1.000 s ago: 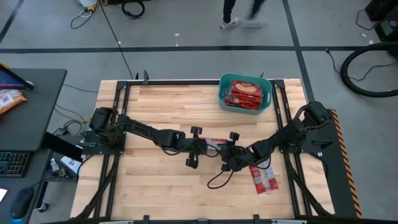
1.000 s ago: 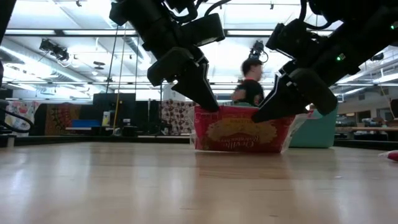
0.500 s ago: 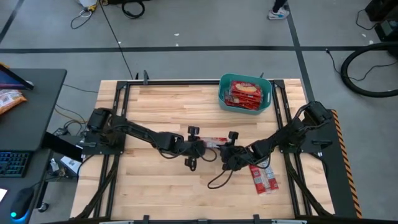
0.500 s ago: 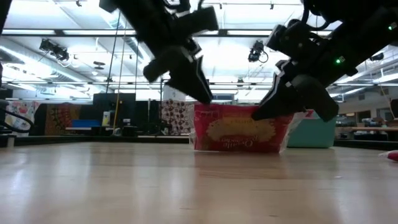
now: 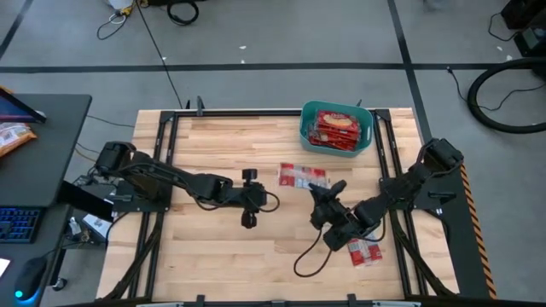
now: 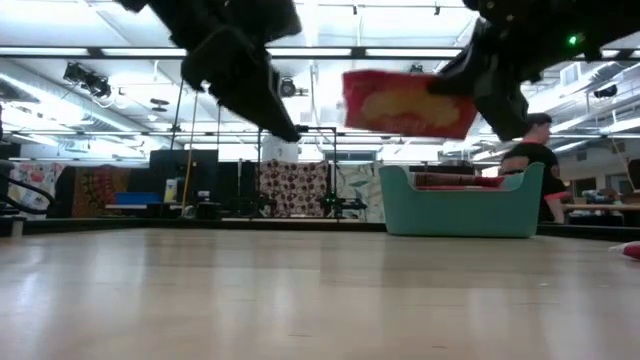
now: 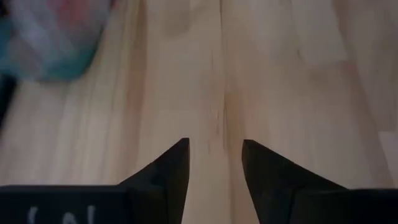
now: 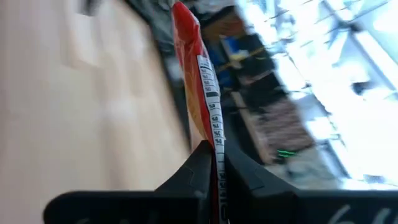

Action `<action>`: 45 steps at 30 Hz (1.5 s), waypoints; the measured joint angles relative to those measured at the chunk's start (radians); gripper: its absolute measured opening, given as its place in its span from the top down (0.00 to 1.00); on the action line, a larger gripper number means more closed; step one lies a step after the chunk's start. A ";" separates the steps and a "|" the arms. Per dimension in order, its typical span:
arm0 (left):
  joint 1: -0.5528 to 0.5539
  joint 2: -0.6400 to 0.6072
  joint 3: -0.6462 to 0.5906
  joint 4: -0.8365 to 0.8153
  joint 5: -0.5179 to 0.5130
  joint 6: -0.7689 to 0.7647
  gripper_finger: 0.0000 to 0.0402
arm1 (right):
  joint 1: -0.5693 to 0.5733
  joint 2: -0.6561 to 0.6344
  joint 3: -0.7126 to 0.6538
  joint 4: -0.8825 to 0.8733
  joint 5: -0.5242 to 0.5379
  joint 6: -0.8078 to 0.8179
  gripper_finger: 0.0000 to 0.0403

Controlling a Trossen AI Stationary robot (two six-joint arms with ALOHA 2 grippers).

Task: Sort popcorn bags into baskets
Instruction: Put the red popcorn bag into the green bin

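A red popcorn bag (image 5: 303, 176) hangs in the air over the middle of the table, with my right gripper (image 5: 317, 193) shut on it. In the low view the bag (image 6: 405, 103) is well above the wood. My left gripper (image 5: 270, 201) stands open left of the bag, holding nothing; its wrist view shows only bare table between its fingers (image 7: 214, 155). At the table's far edge stands the teal basket (image 5: 367, 135) with several red bags inside. Another popcorn bag (image 5: 363, 250) lies flat on the table near my right arm. My right gripper pinches one short end of the bag (image 8: 213, 148) between its two fingers, which close on the bag's two flat faces. The fingers come from the table's near right, slanting up. The bag juts out past them toward the far left, lifted clear of the table.
Bare wood lies across the table's left half and near side. A black cable (image 5: 311, 251) loops in the air from my right arm's wrist. Beyond the table's far edge a person (image 6: 535, 160) shows behind the basket in the low view.
The bag stood on its long edge on the table between both grippers. My left gripper has let go of it and drawn back toward the table's left edge. My right gripper has taken hold and lifted the bag clear, carrying it up and a little toward the far edge.
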 joint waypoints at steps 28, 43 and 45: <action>-0.010 -0.450 -0.517 0.518 0.103 0.096 0.62 | -0.562 -0.437 -0.011 -0.268 -0.279 -0.347 0.92; 0.009 -0.700 -0.783 0.832 0.238 0.150 0.62 | -0.895 -0.380 -0.009 -0.422 -0.530 -0.178 0.86; 0.007 -0.709 -0.787 0.842 0.256 0.146 0.62 | -0.919 -0.382 -0.004 -0.486 -0.535 -0.136 0.82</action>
